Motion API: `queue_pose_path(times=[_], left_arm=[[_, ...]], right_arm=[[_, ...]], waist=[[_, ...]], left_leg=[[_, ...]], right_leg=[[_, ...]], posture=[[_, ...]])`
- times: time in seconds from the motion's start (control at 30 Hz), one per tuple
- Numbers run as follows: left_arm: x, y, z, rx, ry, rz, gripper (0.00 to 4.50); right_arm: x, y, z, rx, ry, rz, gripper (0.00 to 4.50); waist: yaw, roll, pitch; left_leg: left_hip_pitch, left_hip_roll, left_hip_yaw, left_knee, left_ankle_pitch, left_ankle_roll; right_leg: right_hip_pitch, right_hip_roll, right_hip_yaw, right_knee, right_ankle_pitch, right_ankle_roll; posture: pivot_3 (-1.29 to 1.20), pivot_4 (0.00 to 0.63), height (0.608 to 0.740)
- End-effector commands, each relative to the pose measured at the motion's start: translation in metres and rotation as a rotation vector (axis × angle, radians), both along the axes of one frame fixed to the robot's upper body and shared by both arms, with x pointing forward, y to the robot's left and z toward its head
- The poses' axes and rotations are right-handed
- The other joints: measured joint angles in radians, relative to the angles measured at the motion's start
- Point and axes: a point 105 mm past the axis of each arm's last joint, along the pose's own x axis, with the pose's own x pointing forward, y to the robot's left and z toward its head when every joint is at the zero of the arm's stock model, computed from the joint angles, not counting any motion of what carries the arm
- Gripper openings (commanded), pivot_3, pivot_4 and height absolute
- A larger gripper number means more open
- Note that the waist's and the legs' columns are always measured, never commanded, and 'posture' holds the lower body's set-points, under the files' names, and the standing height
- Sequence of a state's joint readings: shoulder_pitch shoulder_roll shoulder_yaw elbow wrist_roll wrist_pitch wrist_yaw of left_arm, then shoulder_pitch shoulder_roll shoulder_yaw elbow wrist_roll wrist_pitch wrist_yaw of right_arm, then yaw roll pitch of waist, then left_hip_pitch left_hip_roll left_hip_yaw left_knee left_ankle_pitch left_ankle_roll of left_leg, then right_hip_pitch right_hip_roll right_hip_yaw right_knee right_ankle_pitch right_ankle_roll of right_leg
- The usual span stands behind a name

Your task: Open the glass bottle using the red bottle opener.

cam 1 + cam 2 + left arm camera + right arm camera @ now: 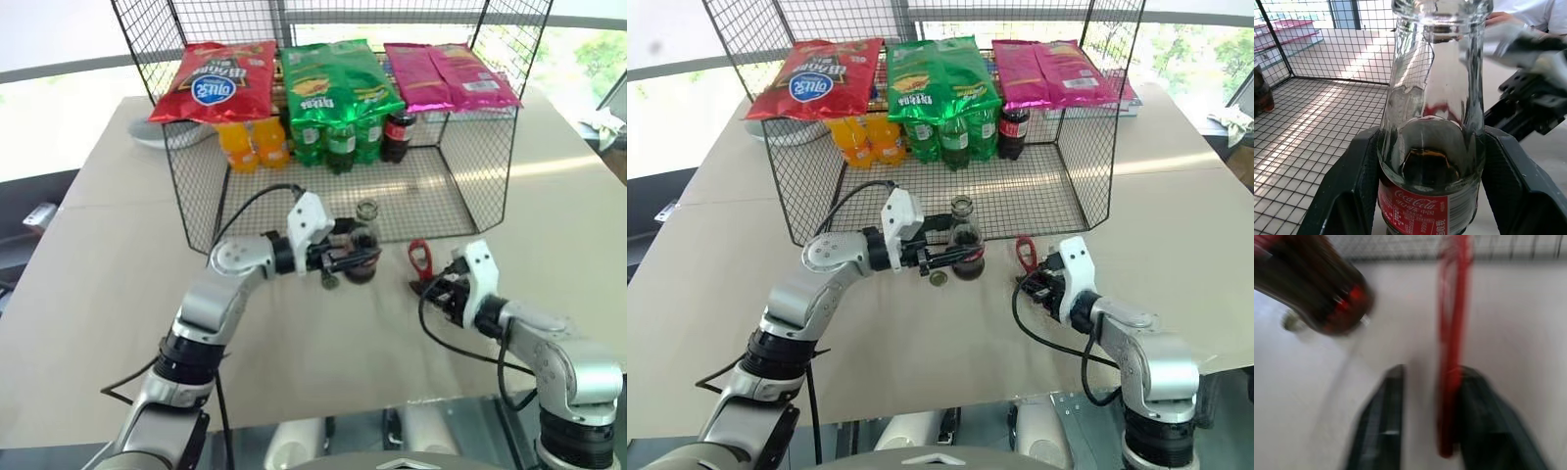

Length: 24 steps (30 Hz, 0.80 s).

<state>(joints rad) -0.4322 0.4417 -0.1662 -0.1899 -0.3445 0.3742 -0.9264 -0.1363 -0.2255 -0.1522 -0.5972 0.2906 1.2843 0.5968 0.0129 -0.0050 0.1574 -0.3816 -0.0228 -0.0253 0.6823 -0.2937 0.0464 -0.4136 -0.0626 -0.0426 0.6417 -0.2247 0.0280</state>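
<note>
The glass bottle (362, 247) stands upright on the table in front of the wire basket, and its mouth has no cap. My left gripper (351, 260) reaches in level from the left and is shut on the bottle's body, one finger (1347, 196) on each side of the red label. A small round cap (939, 279) lies on the table beside the bottle. To its right is the red bottle opener (420, 258). My right gripper (432, 286) is open. The opener's (1452, 347) near end sits between the fingers, against one fingertip (1474, 396).
A black wire basket (470, 186) stands just behind the bottle, holding chip bags (338, 78) and orange, green and dark soda bottles (338, 142). A grey dish (157, 134) sits at its left. A person's hand (1498, 18) shows beyond the bottle in the left wrist view.
</note>
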Motion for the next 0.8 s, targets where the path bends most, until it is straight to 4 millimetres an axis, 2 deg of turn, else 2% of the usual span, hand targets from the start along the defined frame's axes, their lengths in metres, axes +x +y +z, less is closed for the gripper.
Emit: queue_pose_path(times=[0.03,0.1,0.13,0.3,0.43,0.47,0.5,0.53,0.57,0.8], left_arm=[[-0.006,-0.003,0.007,-0.002,-0.061,-0.027,2.3],[-0.006,-0.003,0.007,-0.002,-0.063,-0.024,2.3],[-0.006,-0.003,0.006,-0.003,-0.064,-0.023,2.3],[-0.007,-0.001,0.005,0.0,-0.055,-0.028,2.3],[-0.006,0.002,0.007,-0.012,-0.046,-0.031,2.3],[-0.006,0.003,0.008,-0.013,-0.05,-0.03,3.36],[-0.006,0.003,0.008,-0.014,-0.052,-0.03,3.66],[-0.006,0.004,0.009,-0.015,-0.053,-0.031,4.22],[-0.006,0.004,0.009,-0.016,-0.054,-0.032,4.47],[-0.01,0.011,0.015,-0.022,-0.069,-0.029,4.47]], right_arm=[[0.004,-0.012,-0.001,-0.029,0.029,-0.018,3.25],[0.005,-0.018,0.0,-0.059,0.016,-0.03,4.21],[0.006,-0.02,0.003,-0.082,-0.009,-0.021,4.44],[0.008,-0.032,0.011,-0.293,-0.154,0.007,4.44],[0.01,-0.035,0.022,-0.337,-0.253,0.003,4.44],[0.01,-0.034,0.023,-0.329,-0.263,-0.001,4.5],[0.011,-0.034,0.024,-0.322,-0.267,-0.005,4.5],[0.011,-0.034,0.025,-0.332,-0.283,-0.003,4.5],[0.012,-0.035,0.025,-0.341,-0.296,0.0,4.5],[0.018,-0.035,0.039,-0.332,-0.397,0.002,4.5]], waist=[[0.0,0.0,0.0],[0.001,0.0,0.0],[0.002,0.0,0.0],[0.004,0.0,0.0],[-0.002,0.0,0.0],[-0.002,0.0,0.0],[-0.002,-0.001,0.0],[-0.002,-0.001,0.0],[-0.001,0.0,0.0],[0.0,-0.001,0.0]], left_leg=[[0.0,0.0,0.0,0.0,0.0,0.0],[0.0,0.0,0.0,0.0,-0.001,0.001],[0.001,0.0,0.0,0.0,-0.003,0.004],[0.0,-0.002,0.0,0.002,-0.002,0.006],[0.0,-0.001,0.0,0.001,0.0,0.001],[0.0,0.0,0.0,0.0,0.0,0.001],[0.0,0.001,0.0,0.0,0.0,0.0],[0.0,0.001,0.0,0.0,0.0,0.0],[0.0,0.001,0.0,-0.001,0.0,0.0],[0.0,0.0,0.0,0.0,0.0,0.002]], right_leg=[[0.0,0.0,0.0,0.0,0.0,0.0],[0.001,0.0,0.0,0.0,0.0,0.0],[0.001,0.0,0.0,0.0,0.0,0.0],[0.001,-0.001,0.0,0.0,0.0,0.0],[0.0,-0.001,0.0,0.0,0.0,0.001],[0.0,0.0,0.0,0.0,0.0,0.001],[0.0,0.0,0.0,0.0,0.0,0.0],[0.0,0.0,0.0,0.0,0.0,0.0],[0.0,0.0,-0.001,0.0,0.0,0.0],[0.0,0.0,0.0,0.0,0.0,0.0]], posture=[[0.0,0.15,0.74],[0.0,0.15,0.74],[0.0,0.15,0.74],[0.0,0.15,0.74],[0.0,0.15,0.74],[0.0,0.15,0.74],[0.0,0.15,0.74],[0.0,0.15,0.74],[0.0,0.15,0.74],[0.0,0.15,0.74]])
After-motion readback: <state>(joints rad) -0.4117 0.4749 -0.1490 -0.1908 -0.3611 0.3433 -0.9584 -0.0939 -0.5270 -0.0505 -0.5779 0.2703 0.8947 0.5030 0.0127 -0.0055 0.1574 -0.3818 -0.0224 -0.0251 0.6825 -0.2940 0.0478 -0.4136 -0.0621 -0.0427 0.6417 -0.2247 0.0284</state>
